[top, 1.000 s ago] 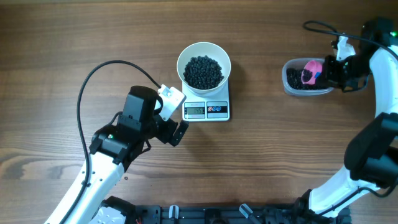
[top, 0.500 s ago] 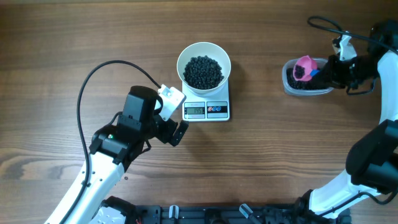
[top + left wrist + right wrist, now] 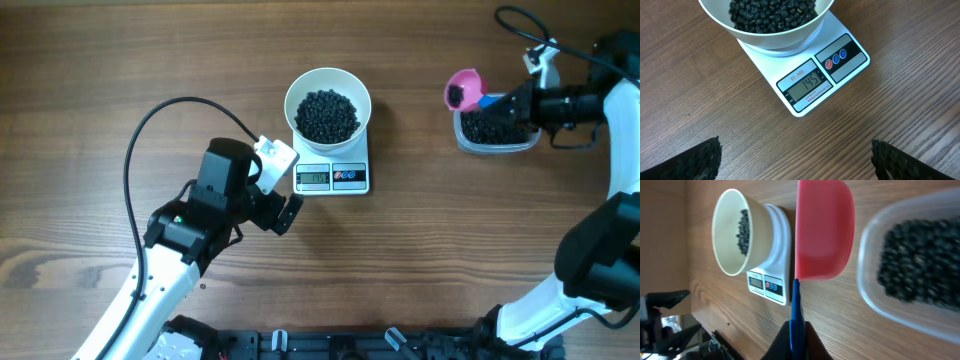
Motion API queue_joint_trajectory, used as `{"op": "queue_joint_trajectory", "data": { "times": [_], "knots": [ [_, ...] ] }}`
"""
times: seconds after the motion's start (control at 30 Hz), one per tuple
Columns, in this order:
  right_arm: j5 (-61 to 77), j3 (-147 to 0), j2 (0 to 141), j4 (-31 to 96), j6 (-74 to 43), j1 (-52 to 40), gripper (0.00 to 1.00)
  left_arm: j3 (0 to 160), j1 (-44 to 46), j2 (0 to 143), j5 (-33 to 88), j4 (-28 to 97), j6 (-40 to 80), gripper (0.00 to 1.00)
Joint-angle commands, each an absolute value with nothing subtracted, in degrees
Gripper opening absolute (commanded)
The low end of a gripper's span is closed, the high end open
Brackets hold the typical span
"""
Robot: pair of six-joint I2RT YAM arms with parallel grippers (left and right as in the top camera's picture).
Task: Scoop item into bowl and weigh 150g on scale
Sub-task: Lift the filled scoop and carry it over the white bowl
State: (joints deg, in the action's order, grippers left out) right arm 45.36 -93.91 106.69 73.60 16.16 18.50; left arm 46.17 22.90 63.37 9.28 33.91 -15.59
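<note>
Though apart, bowl point(image 3: 774, 43) before left tool point(image 3: 797, 162)

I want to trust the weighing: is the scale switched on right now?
On. The scale has its grey display showing the digits 145, with the white bowl of black beans sitting on it.

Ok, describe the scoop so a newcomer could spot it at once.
On the right of the table sits a clear tub of black beans. The scoop hangs at the tub's edge facing the scale, held by the right gripper. It is the only bright pink thing, with a blue handle.
</note>
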Motion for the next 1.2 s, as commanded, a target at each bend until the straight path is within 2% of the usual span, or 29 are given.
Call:
{"op": "queue_joint_trajectory", "data": {
  "times": [0.0, 0.33, 0.97, 1.17],
  "knots": [
    [49.6, -95.4, 105.0, 72.0, 14.1, 15.0, 0.04, 46.0, 22.6, 63.5, 9.6, 33.9, -16.1, 1.00],
    [47.6, -99.0, 105.0, 65.5, 6.5, 4.4, 0.04, 46.0, 22.7, 63.5, 9.6, 33.9, -16.1, 1.00],
    [22.1, -103.1, 105.0, 62.0, 3.0, -17.3, 0.04, 46.0, 22.7, 63.5, 9.6, 33.9, -16.1, 1.00],
    [15.4, -103.1, 105.0, 62.1, 3.5, -21.0, 0.04, 46.0, 22.6, 63.5, 9.6, 33.9, -16.1, 1.00]
  ]
}}
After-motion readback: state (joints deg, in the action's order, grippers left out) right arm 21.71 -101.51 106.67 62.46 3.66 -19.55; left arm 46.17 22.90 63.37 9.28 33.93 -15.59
